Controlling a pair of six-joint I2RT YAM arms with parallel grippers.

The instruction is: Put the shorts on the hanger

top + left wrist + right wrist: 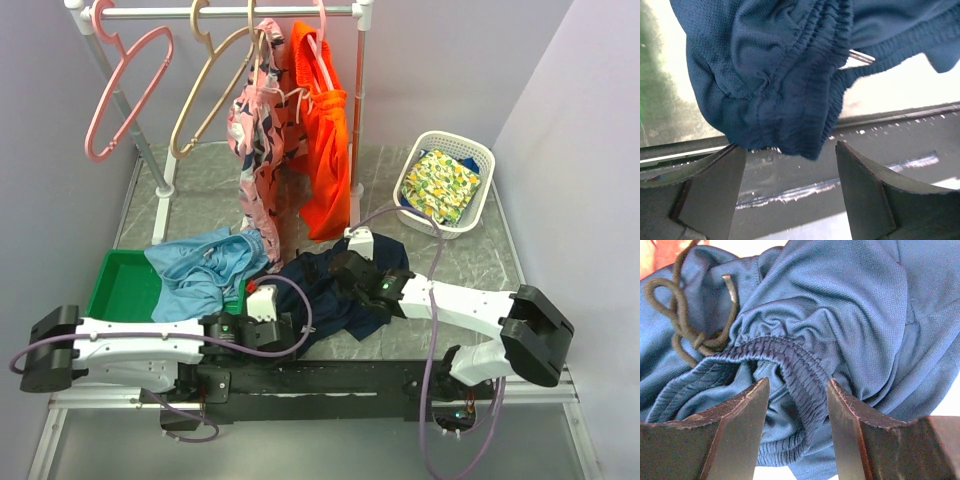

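Pickup stage: shorts (330,290) heaped on desk (480,262) below rack (230,12), both pincers still open, closing on waistband (792,362); next, likely hanger (215,90) down from rack, waistband spread to receive it.

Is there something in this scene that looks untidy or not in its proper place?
Yes. The light blue shorts spill over the rim of the green tray onto the table instead of lying inside it. The navy shorts are bunched in a crumpled heap near the front edge of the table, not spread flat.
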